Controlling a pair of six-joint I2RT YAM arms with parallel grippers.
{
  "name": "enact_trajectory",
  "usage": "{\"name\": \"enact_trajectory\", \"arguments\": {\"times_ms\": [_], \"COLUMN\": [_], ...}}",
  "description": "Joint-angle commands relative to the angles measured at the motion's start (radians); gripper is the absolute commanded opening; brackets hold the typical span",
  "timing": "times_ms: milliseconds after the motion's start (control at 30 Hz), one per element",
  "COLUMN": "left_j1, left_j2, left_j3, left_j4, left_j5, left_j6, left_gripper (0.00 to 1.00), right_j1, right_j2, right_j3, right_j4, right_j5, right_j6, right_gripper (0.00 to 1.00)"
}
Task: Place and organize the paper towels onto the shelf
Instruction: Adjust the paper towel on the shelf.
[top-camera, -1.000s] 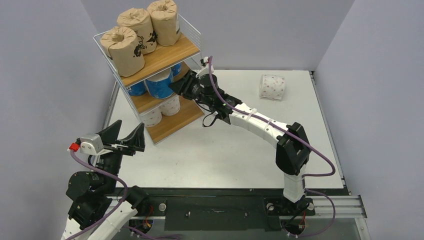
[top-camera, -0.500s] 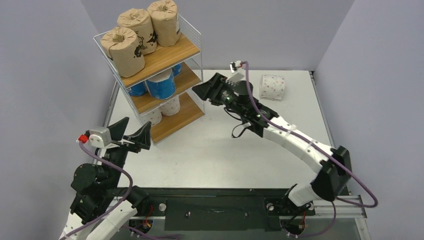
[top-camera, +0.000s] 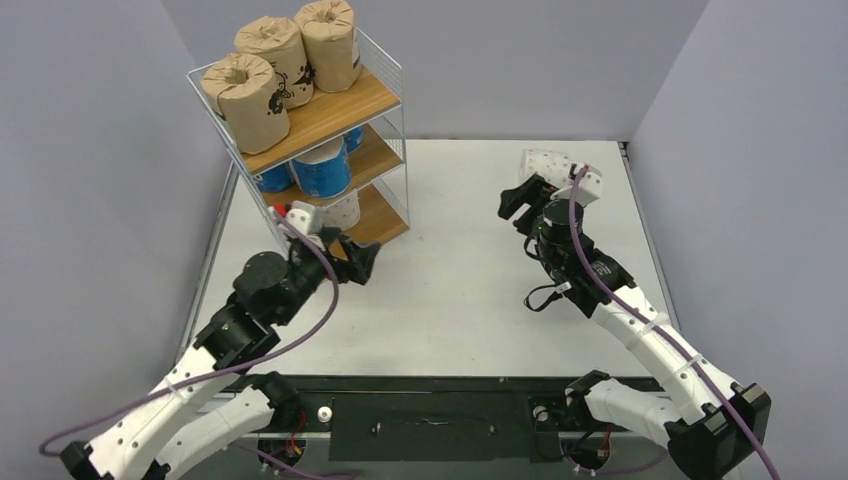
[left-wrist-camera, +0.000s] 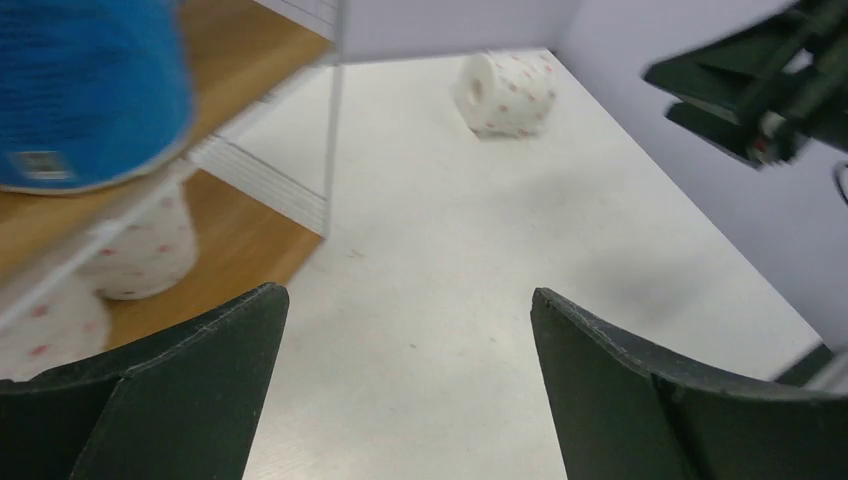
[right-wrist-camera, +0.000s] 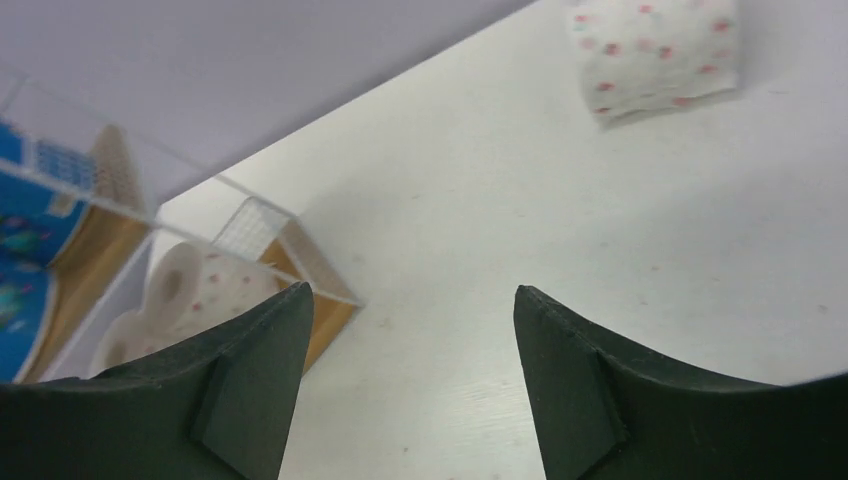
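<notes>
One spotted roll (left-wrist-camera: 505, 92) left lying on the table (top-camera: 450, 300) far right — eight look stacked on the shelf (top-camera: 350, 103) — left claw (left-wrist-camera: 410, 300) and right claw (right-wrist-camera: 410, 300) both apart, empty.

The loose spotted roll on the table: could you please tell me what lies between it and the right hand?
Nothing: in the right wrist view, only bare white table lies between the right hand and the spotted roll.
</notes>
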Motion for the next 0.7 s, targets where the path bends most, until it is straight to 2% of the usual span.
{"name": "enact_trajectory", "arguments": {"times_ms": [0,33,100,133,167,367,500,667], "left_j1": [-0.214,-0.302,-0.388,-0.403,-0.416,-0.421,-0.421,-0.421], "left_j2": [0.122,0.156,0.204,0.238,0.253,0.334,0.36,0.357], "left_j3": [0.038,0.04,0.048,0.051,0.051,-0.008,-0.061,-0.124], "left_j4": [0.099,0.121,0.154,0.162,0.177,0.31,0.351,0.38], "left_j5": [-0.126,-0.201,-0.269,-0.274,-0.263,-0.16,-0.127,-0.105], "left_j6": [0.028,0.06,0.078,0.074,0.051,-0.052,-0.09,-0.114], "left_gripper": [0.93,0.95,0.97,1.0,0.98,0.97,0.97,0.97], "right_j1": [-0.135,-0.156,-0.217,-0.26,-0.283,-0.419,-0.527,-0.599], "right_j2": [-0.006,0.006,0.032,0.041,0.061,0.188,0.336,0.542], "right_j3": [-0.056,-0.058,-0.067,-0.077,-0.084,-0.114,-0.041,0.068], "right_j4": [-0.042,-0.044,-0.042,-0.029,-0.016,0.152,0.274,0.36], "right_j5": [0.1,0.078,0.05,0.034,0.023,0.005,-0.072,-0.159], "right_j6": [0.072,0.083,0.096,0.102,0.116,0.128,0.138,0.131], "right_gripper": [0.7,0.71,0.73,0.74,0.75,0.77,0.77,0.77]}}
